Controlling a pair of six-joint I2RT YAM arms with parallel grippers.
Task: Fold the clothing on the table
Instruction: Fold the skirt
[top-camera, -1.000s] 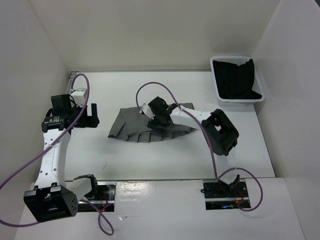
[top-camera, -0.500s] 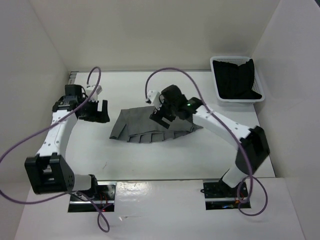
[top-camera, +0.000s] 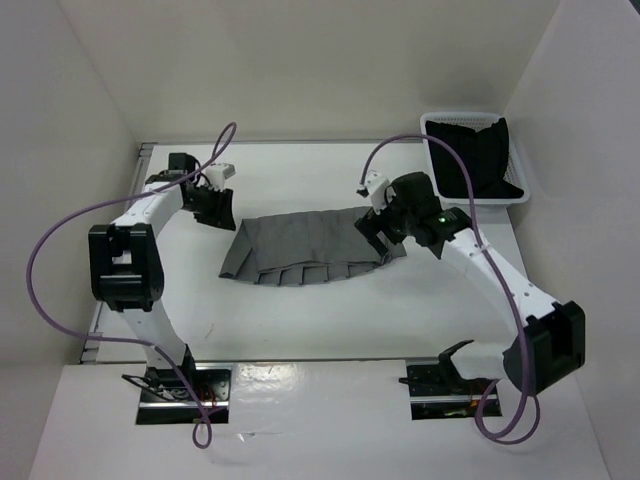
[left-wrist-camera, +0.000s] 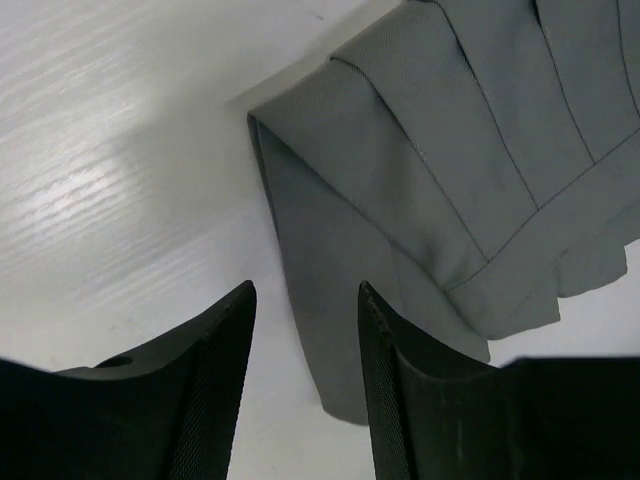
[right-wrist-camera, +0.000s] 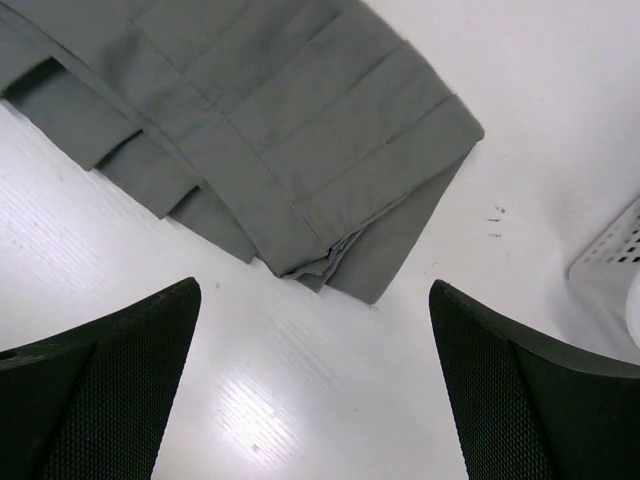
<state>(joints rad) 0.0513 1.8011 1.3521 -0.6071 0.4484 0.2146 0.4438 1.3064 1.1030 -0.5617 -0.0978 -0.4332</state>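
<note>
On the large smooth white rectangular tabletop (top-camera: 300, 325), about mid-table and spread left to right: the medium-grey soft pleated skirt (top-camera: 300, 245), lying flat, pleat ends stepped along the near edge. Well apart from it at the far right: a white mesh basket (top-camera: 478, 199) with a black cloth (top-camera: 478, 160) inside. At the skirt's left end, just beside its far-left corner: the left gripper (top-camera: 212, 205), jaws parted only narrowly, clamped on nothing, with bare table and the grey folded edge showing between the ribbed black fingers (left-wrist-camera: 215, 400). Over the right end: the right gripper (top-camera: 378, 228), jaws spread wide and empty, the layered right corner framed between them in the wrist view. Judged as the step in hand: taking hold of both ends before carrying one edge over the other. For the left side, widen the jaws again or slide one finger under the edge first; as they stand, likely to skate over the fabric rather than pinch it. Come down right at the corner, catching every layer, since a grip on the top pleat alone would probably drag the fan open. For the right side, lower squarely over the corner, one finger on each side of the stacked edges, and close only once touching the table. Lift both ends together and level, then lay the fold down without tugging sideways.
</note>
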